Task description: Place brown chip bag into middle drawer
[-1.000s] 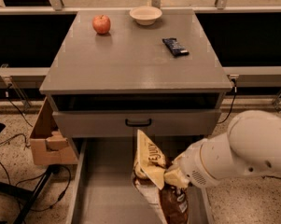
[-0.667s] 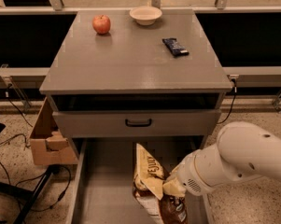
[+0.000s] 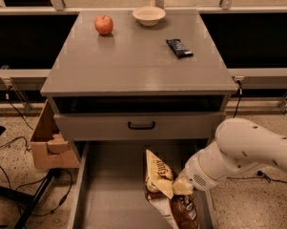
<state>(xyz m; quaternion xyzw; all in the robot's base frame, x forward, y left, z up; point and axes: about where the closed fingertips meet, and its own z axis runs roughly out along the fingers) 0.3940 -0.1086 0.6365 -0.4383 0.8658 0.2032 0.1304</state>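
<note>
Step in hand: placing, near done. Middle drawer (image 3: 109,190) stands pulled out under cabinet (image 3: 133,66). Arm (image 3: 248,149) reaches in from right, forearm angled down-left over drawer's right wall. The brown chip bag (image 3: 158,171) stands tilted in drawer's right half. Gripper (image 3: 180,188) is clamped on bag mid-height. Next, by my read — let go, lift clear without dragging bag.

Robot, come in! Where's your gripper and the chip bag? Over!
Gripper down at middle drawer's right side, against brown chip bag. Bag inside drawer, tilted up. Apple, bowl, bar wrapper up on cabinet top, well apart.
</note>
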